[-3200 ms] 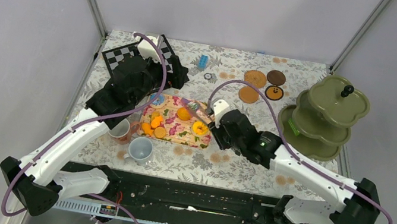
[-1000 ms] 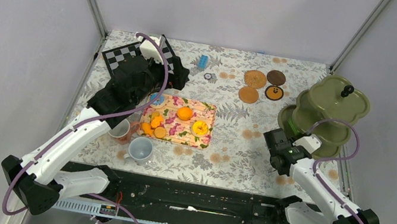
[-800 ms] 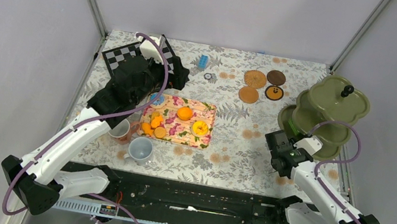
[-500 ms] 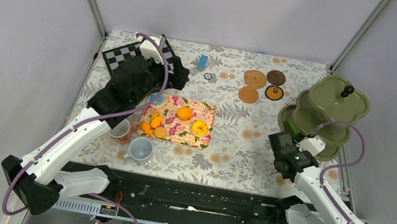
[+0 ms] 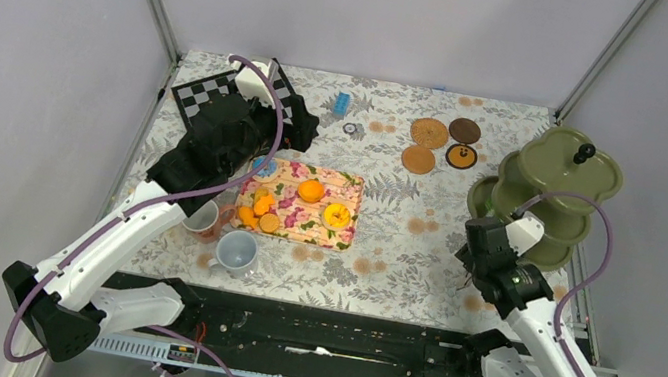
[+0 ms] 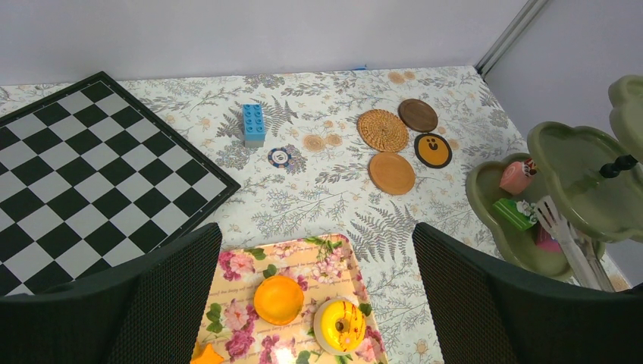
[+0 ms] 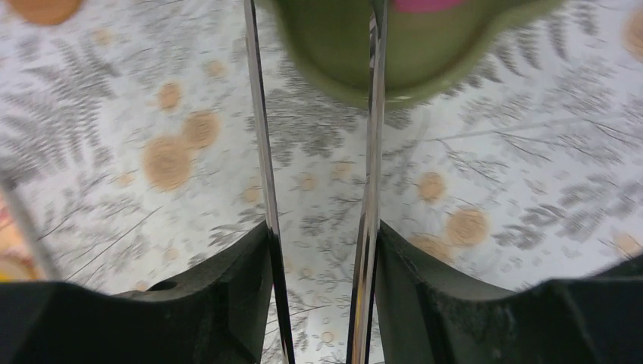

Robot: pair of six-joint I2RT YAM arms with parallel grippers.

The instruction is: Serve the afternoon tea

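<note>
Your left arm reaches a long way from its base at the near left up to the far left of the leafy-patterned worktop (image 5: pixel 381 247). The left end effector (image 6: pixel 316 250) hangs between the black and white chessboard (image 6: pixel 91 159) and the flowery mat (image 5: pixel 299 224). Its fingers are spread wide with nothing between them.

Your right arm stands bent on the right side and points away from you at the green three-tier stand (image 5: pixel 540 171). The right end effector (image 7: pixel 322 235) holds the shiny metal tongs (image 7: pixel 259 114). The two arms of the tongs stick out over the rim of the bottom tier.

The round orange toy pastry (image 5: pixel 310 190) and the yellow ring-shaped toy pastry (image 5: pixel 337 215) lie on the mat. The grey-blue mug (image 5: pixel 237 252) sits near the mat's near left corner. The round brown coasters (image 5: pixel 429 133) lie at the far side, well apart from both arms.
</note>
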